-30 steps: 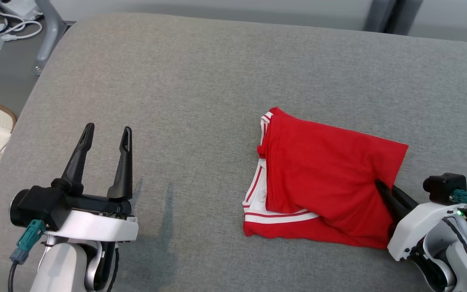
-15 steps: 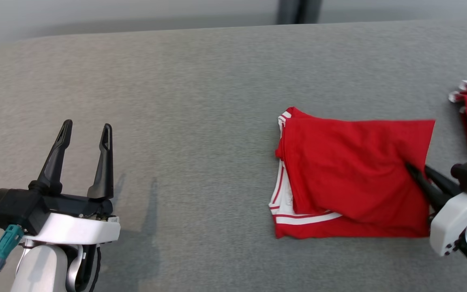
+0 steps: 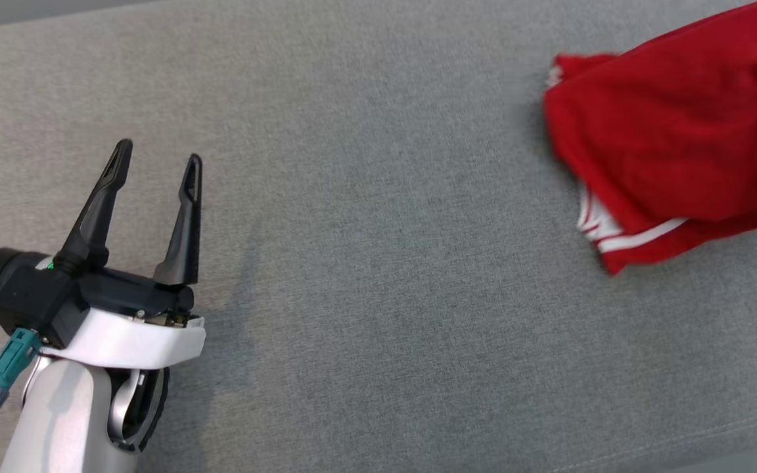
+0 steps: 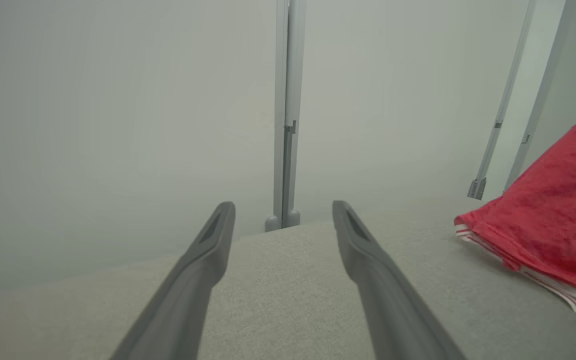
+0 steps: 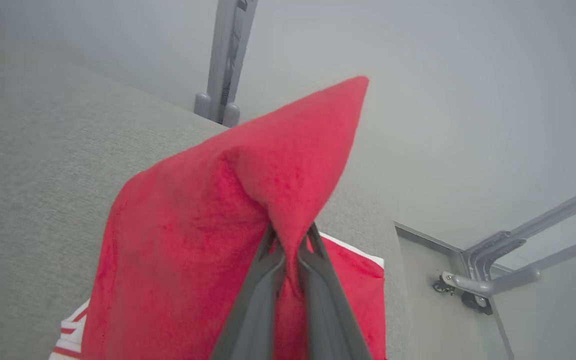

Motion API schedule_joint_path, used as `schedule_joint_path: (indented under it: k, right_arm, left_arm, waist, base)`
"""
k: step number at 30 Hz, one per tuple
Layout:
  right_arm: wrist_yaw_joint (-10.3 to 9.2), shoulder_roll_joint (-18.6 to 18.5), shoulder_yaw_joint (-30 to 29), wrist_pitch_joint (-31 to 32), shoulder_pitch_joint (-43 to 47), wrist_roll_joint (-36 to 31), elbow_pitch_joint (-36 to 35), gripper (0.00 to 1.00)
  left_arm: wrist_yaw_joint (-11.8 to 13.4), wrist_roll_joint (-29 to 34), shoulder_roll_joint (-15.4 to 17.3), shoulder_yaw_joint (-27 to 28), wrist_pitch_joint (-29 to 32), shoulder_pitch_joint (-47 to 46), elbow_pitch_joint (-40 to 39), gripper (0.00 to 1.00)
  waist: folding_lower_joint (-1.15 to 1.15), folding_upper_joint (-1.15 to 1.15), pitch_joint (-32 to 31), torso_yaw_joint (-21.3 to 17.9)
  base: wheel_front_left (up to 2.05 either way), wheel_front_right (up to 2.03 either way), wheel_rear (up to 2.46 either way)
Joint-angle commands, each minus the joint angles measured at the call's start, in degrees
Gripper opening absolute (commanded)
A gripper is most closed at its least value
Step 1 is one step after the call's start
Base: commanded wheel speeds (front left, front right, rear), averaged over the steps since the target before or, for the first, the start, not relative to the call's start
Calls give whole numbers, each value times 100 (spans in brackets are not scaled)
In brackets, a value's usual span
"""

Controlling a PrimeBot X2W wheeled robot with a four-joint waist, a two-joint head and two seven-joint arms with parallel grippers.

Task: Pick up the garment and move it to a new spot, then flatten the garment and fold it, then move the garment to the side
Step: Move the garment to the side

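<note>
On my end the right gripper [image 5: 290, 237] is pinched tight on a corner of the red garment [image 3: 667, 138]. That corner's lifted, and the striped edge looks to be resting on the grey cushion [image 3: 365, 276], off at the right of the head view. Left gripper [image 3: 158, 154] hovers wide open, well apart, holding nothing.

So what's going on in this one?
The robot is handling a folded red garment with white stripes on a grey padded surface. The right gripper is shut on a pinch of the red cloth and holds that part up, with the rest draping down from it; whether the lower edge is clear of the surface is hard to tell. The left gripper is open, holds nothing, and sits over bare surface well apart from the garment.
</note>
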Motion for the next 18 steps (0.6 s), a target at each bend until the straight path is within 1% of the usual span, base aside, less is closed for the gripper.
schedule_joint_path:
  k: [1,4,9,14,15,16,17,18]
  right_arm:
    - [-4,-35,-63,-88,-52,83,103,0]
    - [-4,-309,-343,-360,-269,181,560,0]
    - [-4,-553,-487,-603,-629,166,1023,0]
    - [-4,-559,-498,-822,-1157,-83,1694,1]
    - [-5,-542,-563,-899,-1273,-219,1885,11]
    - [-5,-485,-661,-955,-1371,-322,2105,37]
    - [-4,-399,-765,-984,-1454,-476,2326,48]
    - [-3,-280,-838,-1029,-1513,-625,2508,100]
  left_arm:
    - [-28,22,58,-14,17,-125,-30,100]
    - [-50,44,133,-97,97,-315,-114,100]
    - [-71,73,314,-134,239,-501,-247,100]
    - [-85,95,429,-218,314,-714,-361,100]
    - [-90,96,448,-229,333,-747,-383,100]
    - [-92,97,458,-242,347,-779,-401,100]
    - [-95,101,466,-255,351,-809,-408,100]
    - [-97,96,470,-269,340,-837,-408,100]
  waist:
    - [0,0,242,-119]
    - [0,0,548,-165]
    - [0,0,922,-263]
    - [0,0,1248,-259]
    - [0,0,1306,-250]
    - [0,0,1360,-239]
    - [0,0,1402,-225]
    - [0,0,1429,-212]
  base:
    - [0,0,0]
    - [0,0,0]
    - [0,0,0]
    - [0,0,0]
    - [0,0,0]
    - [0,0,0]
    - [0,0,0]
    - [0,0,0]
